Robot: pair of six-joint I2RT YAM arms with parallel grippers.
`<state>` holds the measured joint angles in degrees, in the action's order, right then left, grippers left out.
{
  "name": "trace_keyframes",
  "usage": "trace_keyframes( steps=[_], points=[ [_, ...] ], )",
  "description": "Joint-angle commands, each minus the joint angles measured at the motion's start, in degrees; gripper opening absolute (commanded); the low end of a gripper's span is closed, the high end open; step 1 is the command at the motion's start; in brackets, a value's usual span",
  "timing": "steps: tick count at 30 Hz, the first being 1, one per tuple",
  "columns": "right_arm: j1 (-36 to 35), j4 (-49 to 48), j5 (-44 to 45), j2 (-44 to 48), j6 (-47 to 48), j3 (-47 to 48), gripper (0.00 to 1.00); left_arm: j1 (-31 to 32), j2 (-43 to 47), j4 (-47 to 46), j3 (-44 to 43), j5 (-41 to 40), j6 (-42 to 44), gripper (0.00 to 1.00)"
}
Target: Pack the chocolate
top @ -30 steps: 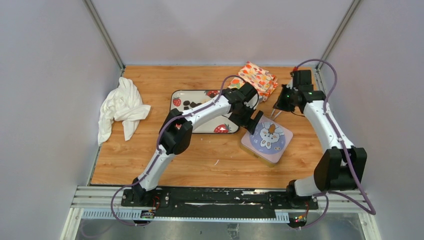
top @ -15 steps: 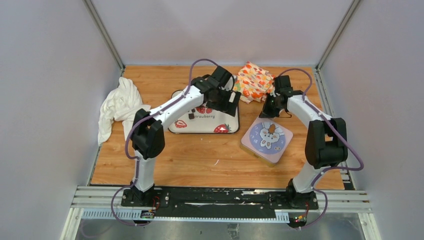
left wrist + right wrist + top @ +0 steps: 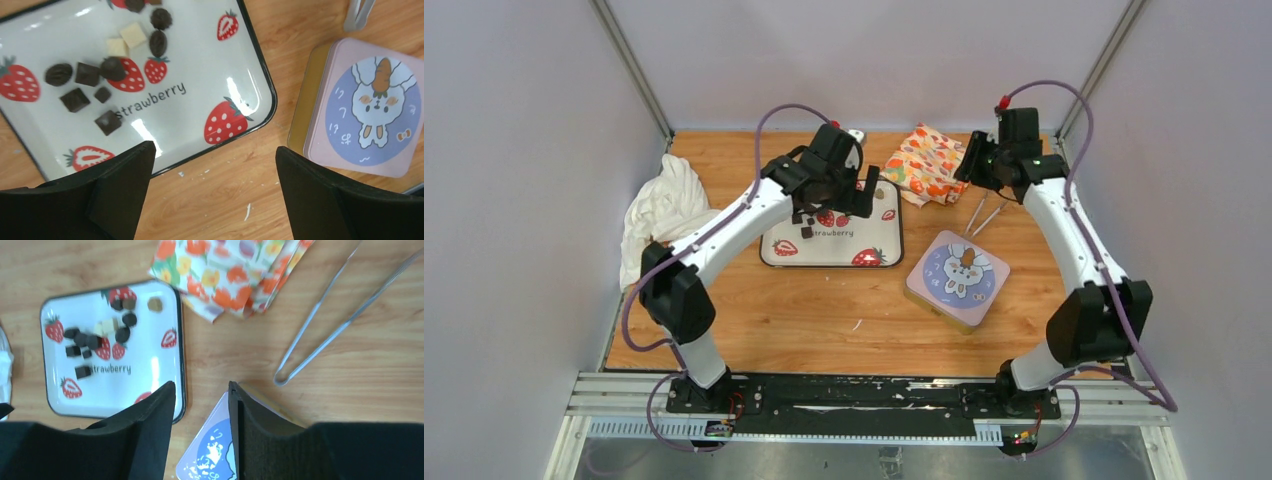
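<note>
Tin (image 3: pixel 957 277) comes first: 1 square tin with a rabbit on its lid, lid on, lying on the wooden table (image 3: pixel 754 320) toward the right. Just left of it and a little farther back lies 1 white tray (image 3: pixel 884 232) printed with red strawberries. All the chocolate (image 3: pixel 112 68) in view is on this tray, mostly bunched in its far left part. It is about 13 small pieces: mostly dark brown squares and rounds, 2 cream, 1 tan. Beyond the tin lies 1 pair of metal tongs (image 3: pixel 980 215), apart from both tin and tray. At the left edge sits 1 crumpled white cloth (image 3: pixel 664 210). At the far side, right of the tray, lies 1 folded floral cloth (image 3: pixel 924 165). Of the 2 arms, the left gripper (image 3: pixel 212 155) hangs over the tray's far half, jaws wide apart with nothing between them. The right gripper (image 3: pixel 201 387) hangs by the floral cloth's right edge, jaws parted and holding nothing.
</note>
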<state>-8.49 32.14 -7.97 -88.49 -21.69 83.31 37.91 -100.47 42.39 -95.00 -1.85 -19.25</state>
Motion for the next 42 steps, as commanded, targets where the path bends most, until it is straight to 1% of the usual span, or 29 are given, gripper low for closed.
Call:
trace_keyframes(
  steps=[1, 3, 5, 8, 14, 22, 25, 26, 28, 30, 32, 34, 36, 40, 42],
  points=[
    [-0.74, 0.21, 9.65, 6.47, 3.10, 3.94, 0.49, -1.23, 5.73, -1.99, -0.04, -7.93, 1.21, 0.96],
    [-0.65, -2.45, 13.83, 9.27, 3.96, 3.03, 0.51, -1.43, 7.36, -1.67, -0.46, -11.21, 1.82, 0.97],
    [-0.65, -4.94, 17.19, 12.12, 4.20, 1.42, 0.59, -1.44, 8.78, -1.62, -0.74, -14.73, 2.29, 0.97],
    [-0.56, -7.52, 20.54, 14.94, 4.82, -0.91, 0.64, -1.43, 10.53, -1.41, -1.15, -19.10, 2.77, 0.98],
    [-0.47, -7.61, 21.76, 15.61, 4.67, -2.14, 0.64, -1.41, 13.17, -1.47, -0.51, -25.81, 3.25, 0.99],
    [-0.38, -7.58, 22.11, 15.82, 4.03, -1.78, 0.65, -1.43, 18.08, -3.14, 1.59, -31.41, 3.82, 1.00],
    [-0.39, -7.55, 22.41, 16.42, 3.97, -1.75, 0.65, -1.55, 19.51, -4.88, 1.85, -37.90, 10.06, 1.00],
    [-0.39, -7.53, 22.51, 16.85, 4.11, -1.75, 0.65, -1.79, 19.26, -4.73, 0.90, -40.62, 12.14, 1.00],
    [-0.36, -7.54, 23.20, 17.36, 4.39, -1.96, 0.65, -2.55, 18.23, -2.60, -1.69, -42.75, 14.96, 1.00],
    [-0.34, -7.45, 23.95, 17.83, 4.60, -2.33, 0.65, -3.51, 16.96, 0.28, -4.31, -41.98, 15.62, 1.00],
    [-0.02, -7.25, 24.46, 18.12, 4.33, -2.53, 0.65, -5.81, 15.19, 4.56, -7.64, -38.63, 12.65, 1.00],
    [0.57, -6.60, 24.53, 18.30, 3.82, -2.55, 0.66, -9.58, 13.91, 7.10, -9.47, -33.81, 9.14, 1.00],
    [1.26, -6.16, 24.43, 18.43, 3.44, -2.49, 0.66, -12.75, 13.58, 7.85, -9.79, -28.60, 6.71, 1.00],
    [3.86, -4.98, 22.96, 18.74, 3.24, -1.96, 0.67, -21.97, 13.91, 8.75, -9.80, -17.72, 2.49, 1.00],
    [6.74, -4.53, 21.37, 19.01, 2.48, -1.91, 0.67, -25.16, 14.66, 8.68, -9.39, -14.67, 1.40, 1.00]
  ],
)
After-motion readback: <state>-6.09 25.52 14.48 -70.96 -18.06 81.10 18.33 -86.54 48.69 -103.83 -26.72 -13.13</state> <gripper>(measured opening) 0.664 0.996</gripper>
